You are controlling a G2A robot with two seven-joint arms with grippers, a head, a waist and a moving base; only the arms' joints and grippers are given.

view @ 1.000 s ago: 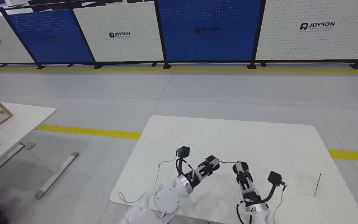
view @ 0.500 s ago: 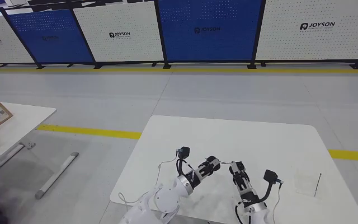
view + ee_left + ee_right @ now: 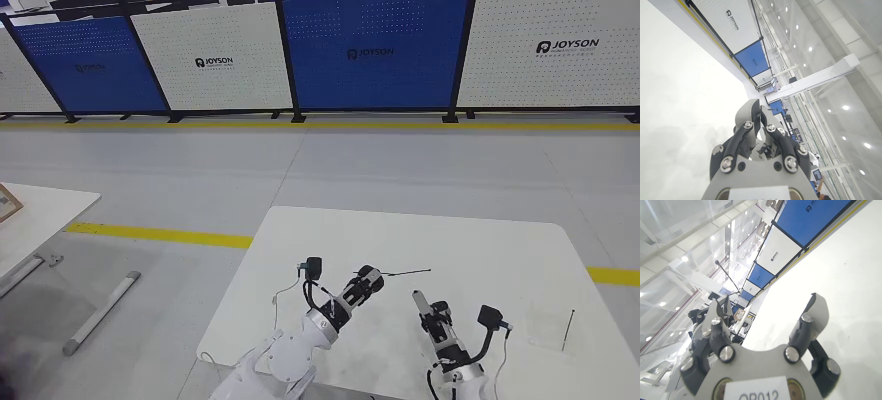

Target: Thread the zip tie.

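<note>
Zip tie point(image 3: 402, 272), 1 item: pinched by 1 end in the clamped left claw point(image 3: 368, 277) over the counter point(image 3: 500, 245), long axis running toward the robot's right, free end near, just beyond the empty right claw point(image 3: 417, 297), spread wide.

Smooth matt white table point(image 3: 400, 235), thin black plastic zip tie point(image 3: 408, 271). The left hand point(image 3: 760, 108) has matt grey fingers point(image 3: 743, 115), ribbed black rubbery pads point(image 3: 755, 115), plus shiny metal screws point(image 3: 790, 164) in smooth black links point(image 3: 780, 141).
</note>
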